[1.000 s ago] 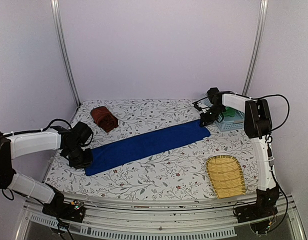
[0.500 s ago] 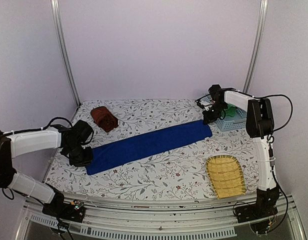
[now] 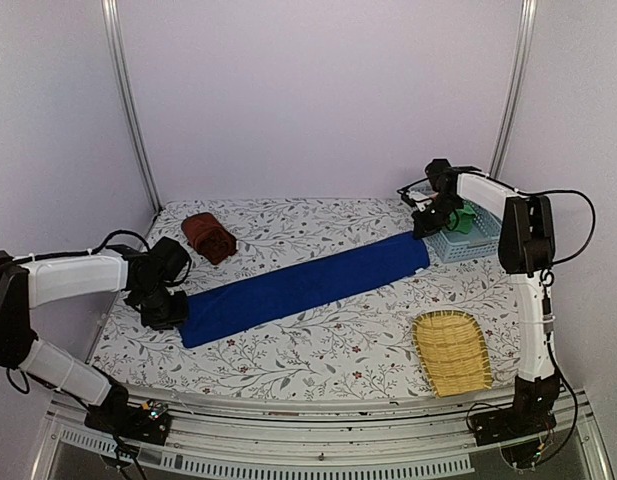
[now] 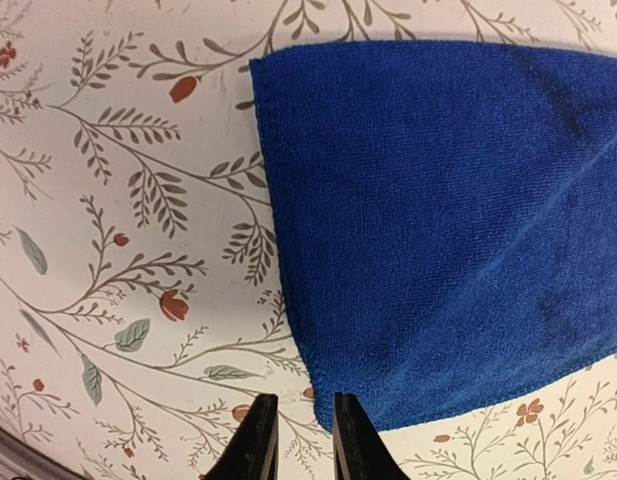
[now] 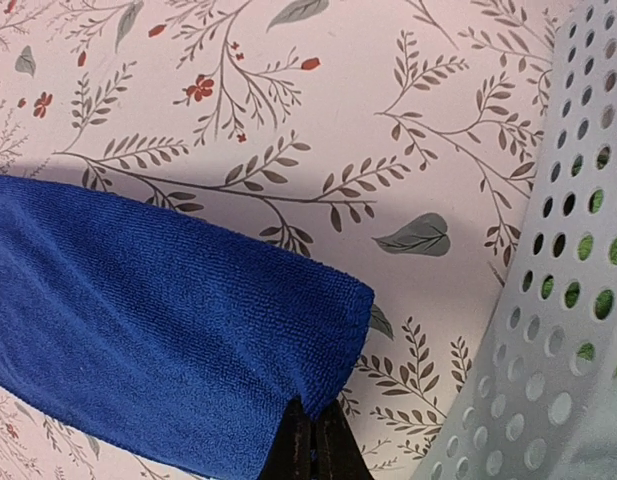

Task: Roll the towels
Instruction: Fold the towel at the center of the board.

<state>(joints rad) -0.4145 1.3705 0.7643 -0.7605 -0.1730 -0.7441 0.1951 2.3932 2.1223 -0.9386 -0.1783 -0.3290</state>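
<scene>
A long blue towel (image 3: 308,285) lies flat and diagonal across the flowered table. My right gripper (image 3: 425,228) is shut on the towel's far right corner (image 5: 328,360), its fingertips (image 5: 315,440) pinched tight on the cloth next to the pale basket. My left gripper (image 3: 168,315) sits at the towel's near left end. In the left wrist view its jaws (image 4: 296,440) stand slightly apart with only tablecloth between them. The towel's corner (image 4: 338,400) lies just beside the right finger. A rolled brown towel (image 3: 209,237) rests at the back left.
A pale perforated plastic basket (image 3: 466,243) with something green inside stands at the back right, close to my right gripper (image 5: 548,350). A flat wicker tray (image 3: 451,352) lies at the front right. Grey walls and metal posts enclose the table.
My right gripper has pulled the towel's far end right and back toward the plastic basket. The whole towel slid right, and its left end now lies just off my left gripper.
</scene>
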